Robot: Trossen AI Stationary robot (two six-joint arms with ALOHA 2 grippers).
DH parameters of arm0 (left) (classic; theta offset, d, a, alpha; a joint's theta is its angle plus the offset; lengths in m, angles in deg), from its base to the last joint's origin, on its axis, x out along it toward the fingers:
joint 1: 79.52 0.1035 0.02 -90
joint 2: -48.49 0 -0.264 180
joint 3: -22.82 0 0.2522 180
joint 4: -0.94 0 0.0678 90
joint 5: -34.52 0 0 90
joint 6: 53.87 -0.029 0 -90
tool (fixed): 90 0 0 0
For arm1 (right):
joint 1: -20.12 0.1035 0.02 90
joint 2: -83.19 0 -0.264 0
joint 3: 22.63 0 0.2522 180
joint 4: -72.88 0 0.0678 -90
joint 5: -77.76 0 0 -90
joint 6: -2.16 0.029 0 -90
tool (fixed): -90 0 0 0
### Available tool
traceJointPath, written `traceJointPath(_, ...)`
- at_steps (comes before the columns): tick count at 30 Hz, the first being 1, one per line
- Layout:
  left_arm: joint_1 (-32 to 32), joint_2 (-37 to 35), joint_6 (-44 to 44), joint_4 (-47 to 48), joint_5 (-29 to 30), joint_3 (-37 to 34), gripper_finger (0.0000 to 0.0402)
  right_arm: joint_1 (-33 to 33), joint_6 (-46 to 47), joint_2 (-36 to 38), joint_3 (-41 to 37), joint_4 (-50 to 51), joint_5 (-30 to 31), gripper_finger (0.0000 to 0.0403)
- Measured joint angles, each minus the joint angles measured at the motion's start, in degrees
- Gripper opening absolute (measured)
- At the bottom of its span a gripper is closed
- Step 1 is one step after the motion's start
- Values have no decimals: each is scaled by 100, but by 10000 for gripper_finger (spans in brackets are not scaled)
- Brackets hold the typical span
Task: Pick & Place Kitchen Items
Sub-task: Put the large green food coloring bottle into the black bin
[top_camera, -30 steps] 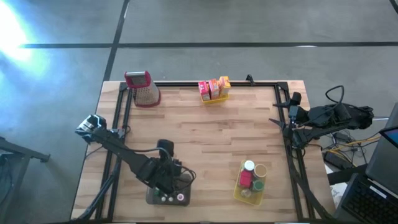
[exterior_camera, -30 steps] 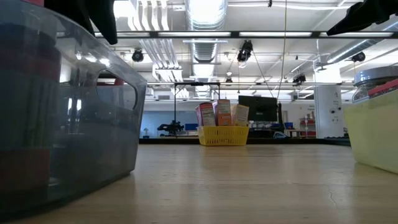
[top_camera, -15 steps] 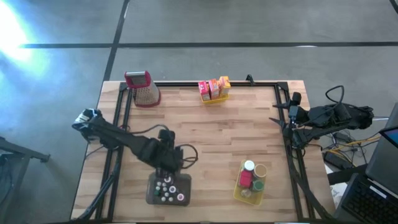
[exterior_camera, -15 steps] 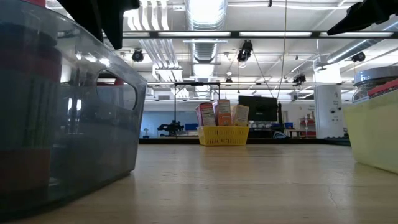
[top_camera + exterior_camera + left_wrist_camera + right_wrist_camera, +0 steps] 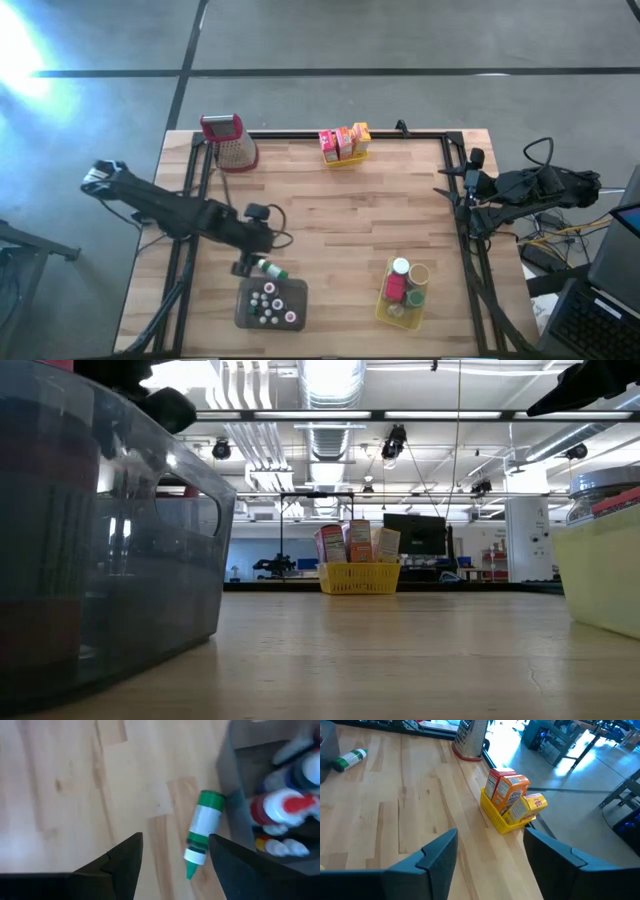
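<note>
High view: left gripper point(image 5: 247, 262) hovers beside small green-capped white bottle point(image 5: 271, 269), lying on wooden table point(image 5: 350, 210) just outside grey tray point(image 5: 243, 312). Left wrist view: fingers point(image 5: 117, 862) apart, empty; round bottle may roll if nudged. Right gripper point(image 5: 490, 865) parked, open.

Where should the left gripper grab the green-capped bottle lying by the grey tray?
Grip the green-capped bottle across its labelled mid-body, coming straight down. It lies flat on the table, so the round barrel offers two free sides; its nozzle end is narrower. One jaw lands near the grey tray wall, so clearance looks tight. The left gripper is open above it.
</note>
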State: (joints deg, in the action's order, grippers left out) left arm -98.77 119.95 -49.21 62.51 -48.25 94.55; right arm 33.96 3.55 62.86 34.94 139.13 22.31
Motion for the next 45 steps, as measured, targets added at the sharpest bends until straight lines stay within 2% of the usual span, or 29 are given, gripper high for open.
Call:
traceJointPath(6,130,-916,-163,-506,-363,-936,232,-2,0,2,0,0,0,225)
traceJointPath(12,428,-1483,-432,-1149,-899,-1617,232,-2,-7,0,0,0,0,244)
traceJointPath(23,1429,-1456,-646,-2248,-2348,-2217,232,-2,3,1,0,0,0,279)
traceJointPath(31,1480,-1317,-443,-2432,-2344,-2230,232,-1,2,1,0,0,0,306)
traceJointPath(37,1478,-1340,389,-2365,-2189,-2252,232,-2,-7,0,0,0,0,328)
traceJointPath(41,1476,-1308,-11,-2361,-2164,-2254,232,-1,-5,1,0,-1,0,343)
traceJointPath(45,1475,-1198,-23,-2366,-2122,-2263,232,0,-1,2,0,0,0,357)
